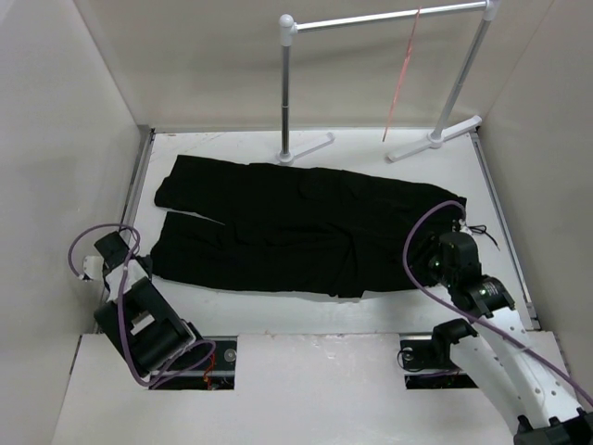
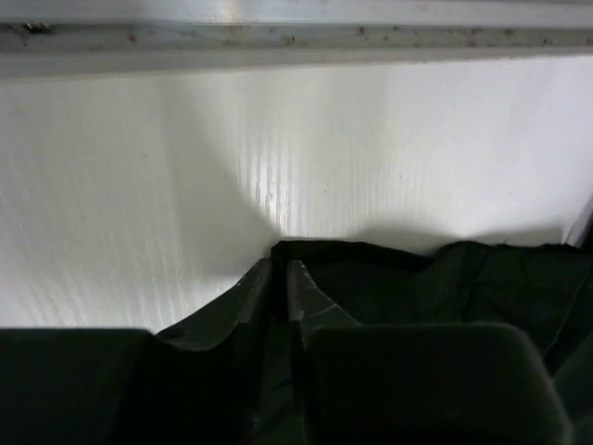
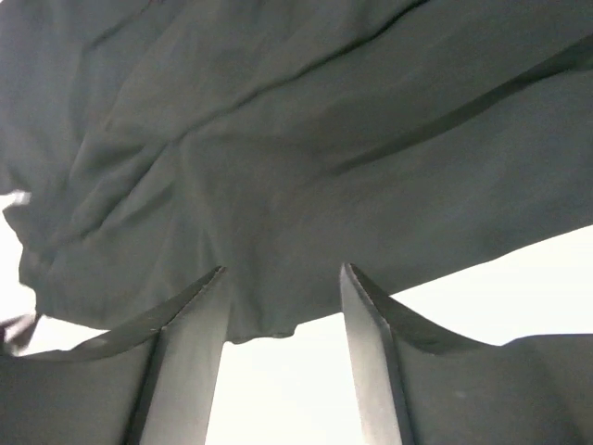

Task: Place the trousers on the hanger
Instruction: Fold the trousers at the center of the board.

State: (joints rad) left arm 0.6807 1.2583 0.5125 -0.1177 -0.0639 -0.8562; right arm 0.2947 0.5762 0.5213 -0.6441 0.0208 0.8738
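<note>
Black trousers (image 1: 296, 232) flat | left gripper (image 2: 279, 269) closed | right gripper (image 3: 283, 268) parted

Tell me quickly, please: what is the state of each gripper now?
Left gripper: closed on the edge of the trousers.
Right gripper: open, holding nothing.

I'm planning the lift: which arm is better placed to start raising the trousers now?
Left, probably. The left tool is closed at the leg hem of the trousers, seemingly pinching it; the right tool stands open at the waist end, gripping nothing.
</note>
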